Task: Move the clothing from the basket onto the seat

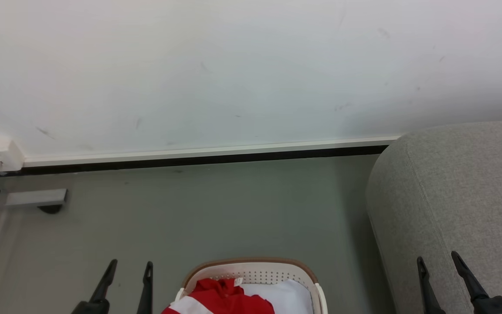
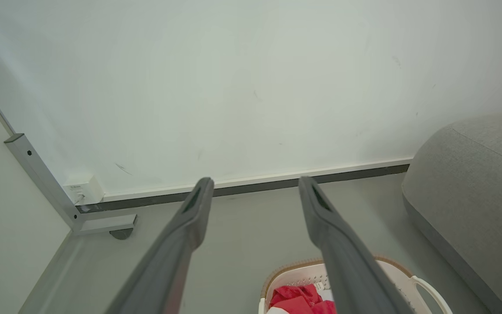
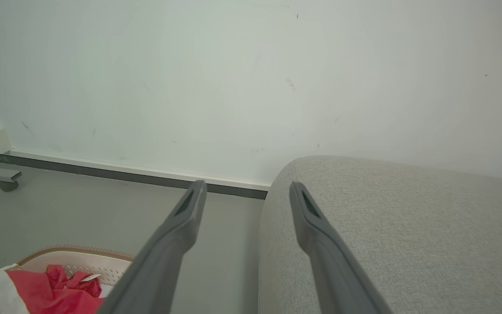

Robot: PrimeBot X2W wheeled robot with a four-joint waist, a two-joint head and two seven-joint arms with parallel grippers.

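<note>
Red-and-white soft fabric clothing point(image 1: 220, 296) sits in cream perforated plastic basket point(image 1: 255, 267) at 6 o'clock. Grey woven upholstered seat point(image 1: 464, 187) at 3 o'clock looks bare. On left gripper point(image 1: 131, 263) and right gripper point(image 1: 437, 256), jaws open, empty. Likely nothing transferred yet.

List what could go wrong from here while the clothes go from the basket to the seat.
The bright red and white fabric garments lie bunched in the cream-white perforated plastic basket; one grab may drag a second piece out onto the floor.
The basket is cut off at the head view's bottom edge, so aiming may be poor.
Clothing dropped near the rounded corner of the large grey woven seat might slide off.
</note>
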